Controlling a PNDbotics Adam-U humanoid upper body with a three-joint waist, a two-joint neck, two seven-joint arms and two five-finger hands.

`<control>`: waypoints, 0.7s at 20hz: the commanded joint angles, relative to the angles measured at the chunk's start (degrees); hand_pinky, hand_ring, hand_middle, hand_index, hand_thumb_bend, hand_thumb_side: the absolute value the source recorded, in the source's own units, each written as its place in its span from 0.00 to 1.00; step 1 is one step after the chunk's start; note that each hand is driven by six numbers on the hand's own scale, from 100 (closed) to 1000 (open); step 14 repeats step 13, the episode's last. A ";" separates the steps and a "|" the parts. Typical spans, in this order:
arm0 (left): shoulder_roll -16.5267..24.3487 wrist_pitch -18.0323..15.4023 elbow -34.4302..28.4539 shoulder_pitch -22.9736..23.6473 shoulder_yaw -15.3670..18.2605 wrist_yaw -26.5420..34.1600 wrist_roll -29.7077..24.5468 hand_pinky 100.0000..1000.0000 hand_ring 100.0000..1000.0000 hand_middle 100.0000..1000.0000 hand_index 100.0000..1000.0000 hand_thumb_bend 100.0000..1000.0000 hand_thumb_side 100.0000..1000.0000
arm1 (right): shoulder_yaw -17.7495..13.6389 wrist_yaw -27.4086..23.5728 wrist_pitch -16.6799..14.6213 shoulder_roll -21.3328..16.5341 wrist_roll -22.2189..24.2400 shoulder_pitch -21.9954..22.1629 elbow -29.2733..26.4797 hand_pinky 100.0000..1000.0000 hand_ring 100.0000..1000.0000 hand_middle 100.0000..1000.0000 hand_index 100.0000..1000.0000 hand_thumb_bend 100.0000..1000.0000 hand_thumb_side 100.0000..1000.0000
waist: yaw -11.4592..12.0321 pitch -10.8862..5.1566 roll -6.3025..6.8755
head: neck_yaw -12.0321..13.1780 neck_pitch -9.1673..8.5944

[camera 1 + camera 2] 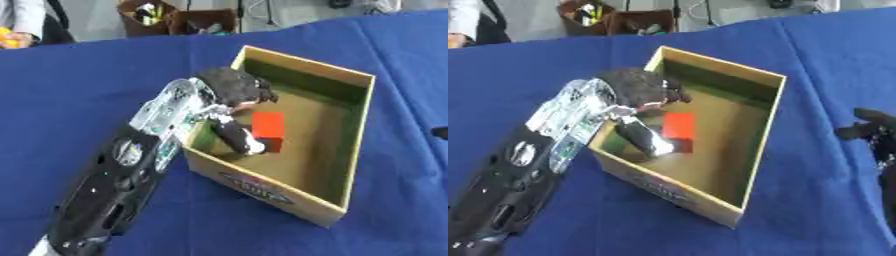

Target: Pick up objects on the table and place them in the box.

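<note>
An open cardboard box lies on the blue table. Inside it a red block rests on the floor near the left wall. My left hand reaches over that wall into the box. Its thumb points down and lies against the block's left side, while its fingers hang relaxed just above the block without closing on it. My right hand shows at the right edge, held above the cloth with relaxed fingers and holding nothing.
Two brown containers with odds and ends stand past the table's far edge. A person's sleeve and a yellow thing show at the top left corner. Blue cloth stretches left of and in front of the box.
</note>
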 commanded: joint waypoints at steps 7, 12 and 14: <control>0.10 7.04 -13.12 -2.56 10.63 6.54 7.58 0.34 0.63 0.66 0.87 0.06 0.81 | 0.13 0.42 -0.04 0.14 0.09 0.04 -1.17 0.95 0.65 0.47 0.76 0.00 1.00 | 0.67 -1.43 -1.00 | -0.27 -0.37; -0.80 11.21 -19.91 0.17 17.18 10.72 11.76 0.25 0.53 0.55 0.83 0.00 0.85 | -0.05 0.30 -0.31 0.20 -0.08 0.05 -1.17 0.95 0.65 0.47 0.76 0.00 1.00 | 1.47 -1.47 -1.49 | -0.88 -0.27; -0.77 12.04 -21.25 0.92 18.28 11.54 12.58 0.25 0.53 0.55 0.83 0.00 0.85 | -0.10 0.25 -0.39 0.17 -0.16 0.07 -1.17 0.95 0.65 0.47 0.76 0.00 1.00 | 1.58 -1.49 -1.53 | -1.03 -0.23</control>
